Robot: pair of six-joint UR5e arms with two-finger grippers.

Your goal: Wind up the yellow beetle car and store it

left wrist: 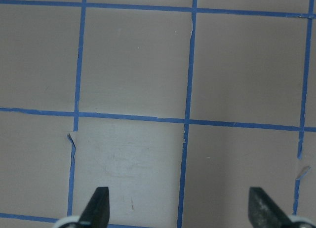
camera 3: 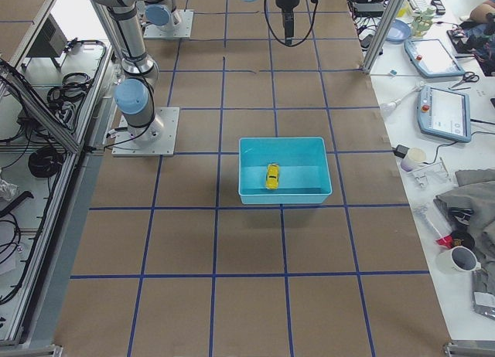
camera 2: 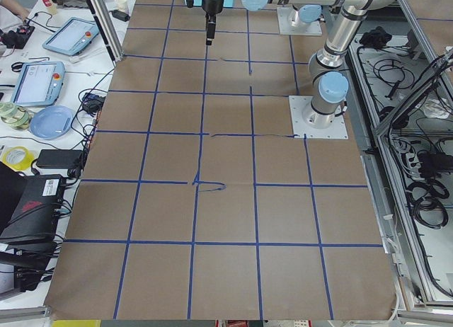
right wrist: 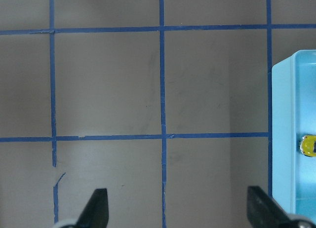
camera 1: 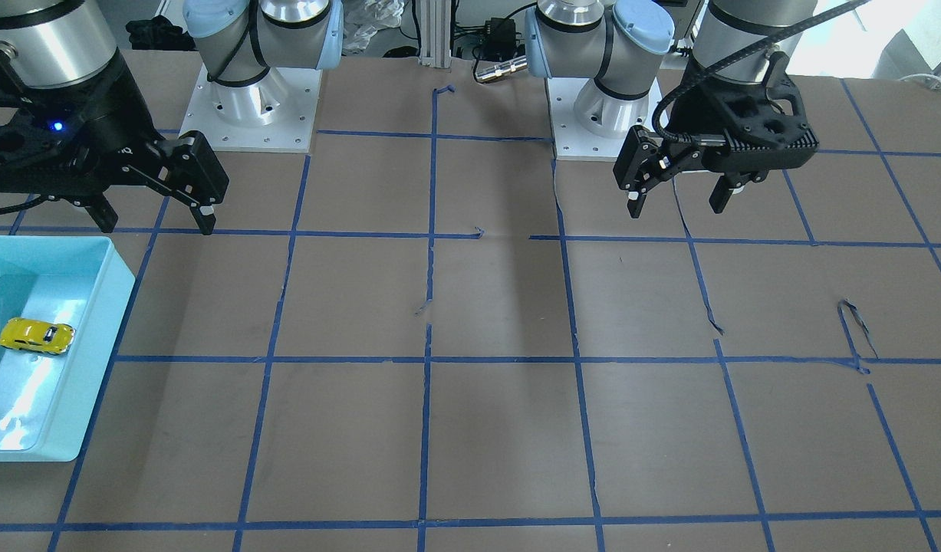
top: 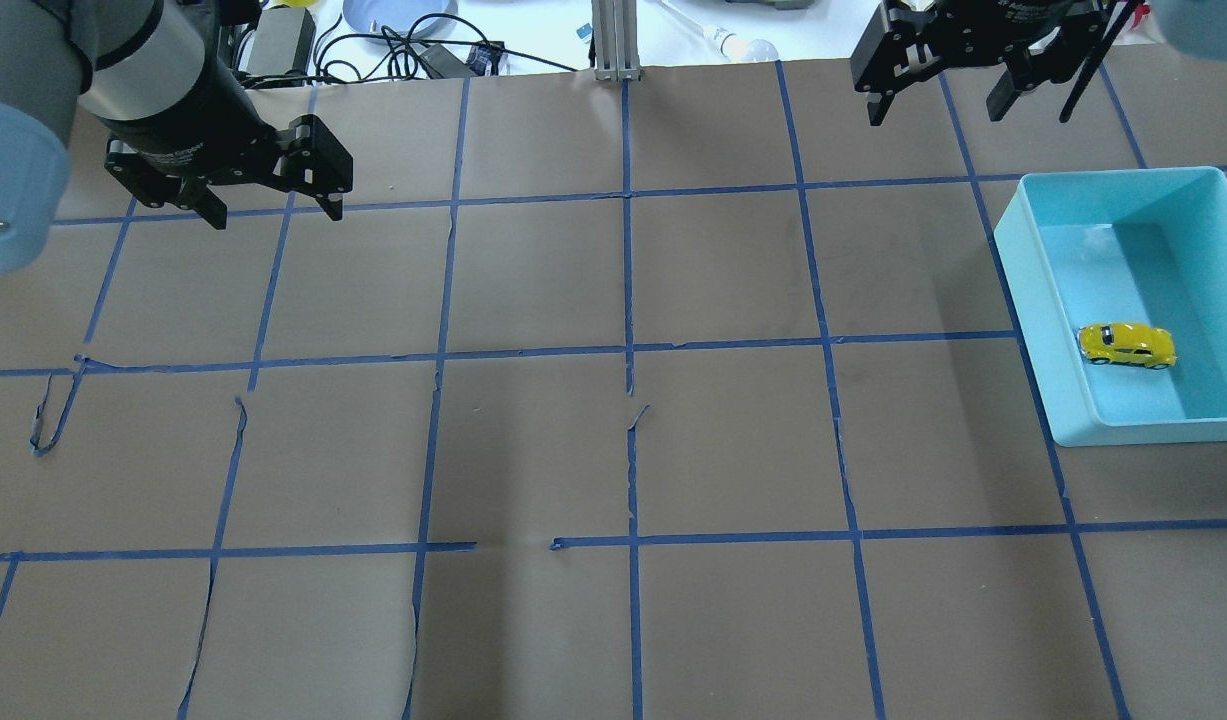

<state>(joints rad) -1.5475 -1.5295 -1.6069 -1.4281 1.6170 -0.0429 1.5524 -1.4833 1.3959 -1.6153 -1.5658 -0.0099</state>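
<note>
The yellow beetle car (top: pixel 1126 345) lies on its wheels inside a light blue bin (top: pixel 1013 260) at the table's right side. It also shows in the front view (camera 1: pixel 37 336), the right side view (camera 3: pixel 272 176) and at the edge of the right wrist view (right wrist: pixel 309 145). My right gripper (top: pixel 937 112) is open and empty, raised above the table beyond the bin's far left corner, also seen in the front view (camera 1: pixel 156 222). My left gripper (top: pixel 275 214) is open and empty, high over the far left of the table, far from the car.
The brown table top carries a grid of blue tape (top: pixel 628 300), torn in places. The two arm bases (camera 1: pixel 251 115) (camera 1: pixel 600 115) stand at the robot's edge. Cables and devices (top: pixel 413 50) lie beyond the far edge.
</note>
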